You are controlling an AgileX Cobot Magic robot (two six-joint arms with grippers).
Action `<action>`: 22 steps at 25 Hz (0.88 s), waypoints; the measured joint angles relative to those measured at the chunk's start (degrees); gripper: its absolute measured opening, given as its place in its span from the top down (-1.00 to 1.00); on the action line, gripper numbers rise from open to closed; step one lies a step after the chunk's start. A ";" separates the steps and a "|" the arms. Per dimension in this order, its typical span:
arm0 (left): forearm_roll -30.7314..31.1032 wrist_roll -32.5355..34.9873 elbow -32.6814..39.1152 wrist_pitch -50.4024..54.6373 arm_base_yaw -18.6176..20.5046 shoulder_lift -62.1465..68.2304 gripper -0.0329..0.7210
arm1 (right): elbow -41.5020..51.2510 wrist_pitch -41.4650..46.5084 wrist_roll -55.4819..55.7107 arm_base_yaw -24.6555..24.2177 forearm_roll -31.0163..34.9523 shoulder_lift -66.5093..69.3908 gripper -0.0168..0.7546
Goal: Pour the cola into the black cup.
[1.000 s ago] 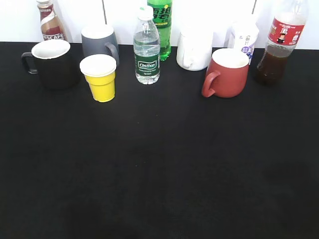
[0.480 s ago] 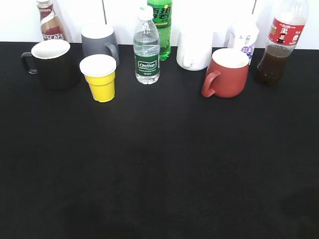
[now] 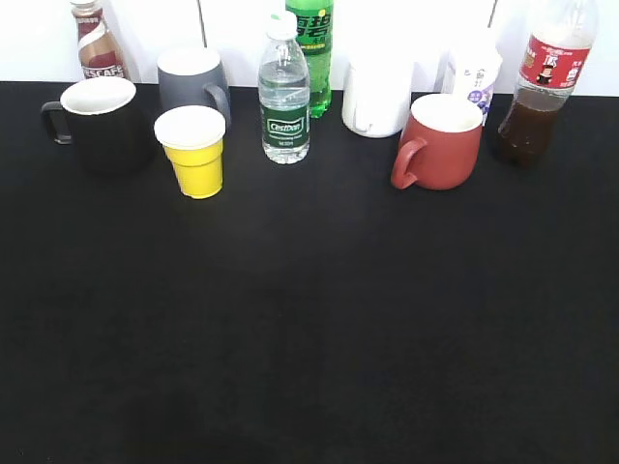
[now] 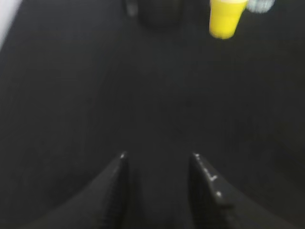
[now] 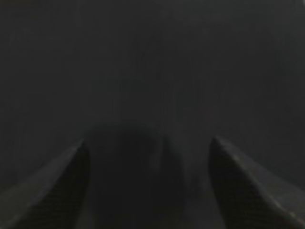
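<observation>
The cola bottle (image 3: 542,82), clear with dark liquid and a red label, stands at the back right of the black table. The black cup (image 3: 102,123), white inside with its handle to the left, stands at the back left. Its dark base shows blurred at the top of the left wrist view (image 4: 159,10). Neither arm shows in the exterior view. My left gripper (image 4: 158,156) is open and empty above bare black cloth. My right gripper (image 5: 147,143) is open and empty, well above the dark table.
Along the back stand a coffee bottle (image 3: 95,41), a grey mug (image 3: 193,82), a yellow cup (image 3: 193,150), a water bottle (image 3: 284,92), a green soda bottle (image 3: 314,48), a white mug (image 3: 377,97), a dark red mug (image 3: 440,140) and a white carton (image 3: 472,70).
None of the objects on the table has moved. A faint shadow near the table's front has shifted slightly.
</observation>
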 joint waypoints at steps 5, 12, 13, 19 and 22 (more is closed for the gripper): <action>0.00 0.00 0.13 0.06 0.02 -3.51 0.30 | 0.00 0.20 -0.02 -0.03 0.26 -7.27 -0.56; 0.05 0.00 0.13 0.06 0.02 -3.51 0.30 | 0.00 0.15 -0.07 -0.03 0.48 -7.27 -0.56; 0.05 0.00 0.13 0.06 0.02 -3.51 0.30 | 0.00 0.15 -0.07 -0.03 0.48 -7.27 -0.56; 0.05 0.00 0.13 0.06 0.02 -3.51 0.30 | 0.00 0.15 -0.07 -0.03 0.48 -7.37 -0.56; 0.05 0.00 0.13 0.06 0.02 -3.51 0.31 | 0.00 0.15 -0.07 -0.03 0.48 -7.44 -0.56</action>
